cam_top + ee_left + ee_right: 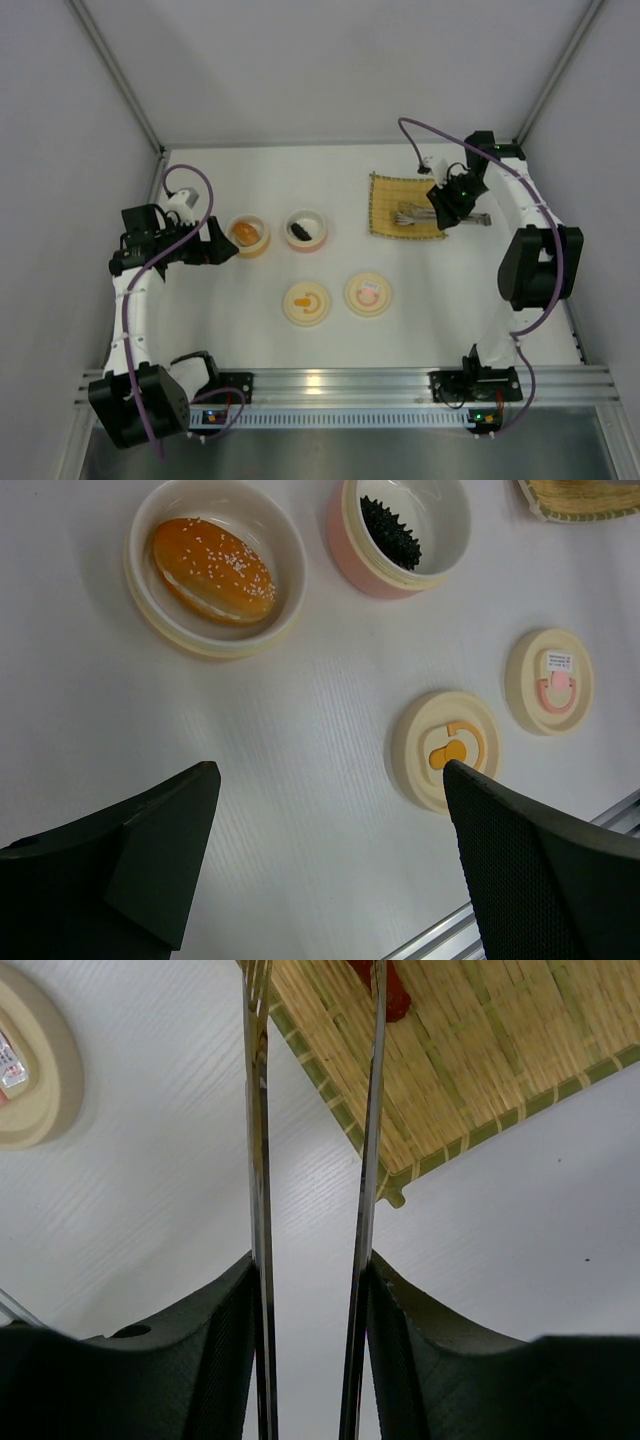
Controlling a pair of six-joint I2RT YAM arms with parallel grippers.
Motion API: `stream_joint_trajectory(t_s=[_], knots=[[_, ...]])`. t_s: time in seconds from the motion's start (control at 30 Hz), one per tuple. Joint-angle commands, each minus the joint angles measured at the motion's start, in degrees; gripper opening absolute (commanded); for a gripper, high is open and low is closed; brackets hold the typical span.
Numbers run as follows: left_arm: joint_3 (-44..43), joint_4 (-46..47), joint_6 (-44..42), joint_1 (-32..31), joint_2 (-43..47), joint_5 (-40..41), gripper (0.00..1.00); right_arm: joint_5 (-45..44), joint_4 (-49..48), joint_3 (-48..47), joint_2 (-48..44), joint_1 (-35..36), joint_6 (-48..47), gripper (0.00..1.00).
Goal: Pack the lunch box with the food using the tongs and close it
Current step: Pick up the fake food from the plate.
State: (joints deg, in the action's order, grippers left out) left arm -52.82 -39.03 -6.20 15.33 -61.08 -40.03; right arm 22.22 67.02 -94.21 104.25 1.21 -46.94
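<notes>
Bamboo mat (390,203) lies flat on the white table (450,325).

Just ahead of left gripper (330,770), slightly to its left: bowl (142,600), bun (212,568) lying in it. Ahead and a little right, beside that bowl but apart: second bowl (350,555), black piece (390,532) inside. Right of gripper, flat on table (300,710): lid (445,750). Farther right and ahead, apart from it: second lid (550,680).

Between fingers (200,1360) of right gripper (310,1265): tongs (372,1160), one arm against each finger, reaching ahead over edge of mat (470,1070). On mat, far ahead, at right tong arm: red piece (392,990). Ahead-left of this gripper, off mat: second lid.
</notes>
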Motion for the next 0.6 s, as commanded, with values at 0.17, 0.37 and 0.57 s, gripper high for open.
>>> stream_joint_trajectory(t_s=[0.17, 0.37, 0.57], knots=[[-1.2, 1.7, -0.7, 0.4, -0.8, -1.5, 0.98, 0.2, -2.2, -2.5, 2.4, -0.3, -1.2, 0.47], [-1.3, 1.4, -0.7, 0.4, -0.9, -1.4, 0.98, -0.5, -4.6, -2.0, 4.0, -0.3, -0.6, 0.47], [-1.3, 1.3, -0.7, 0.4, -0.7, -1.0, 0.98, -0.7, -6.6, -1.1, 5.4, -0.2, -0.2, 0.46]])
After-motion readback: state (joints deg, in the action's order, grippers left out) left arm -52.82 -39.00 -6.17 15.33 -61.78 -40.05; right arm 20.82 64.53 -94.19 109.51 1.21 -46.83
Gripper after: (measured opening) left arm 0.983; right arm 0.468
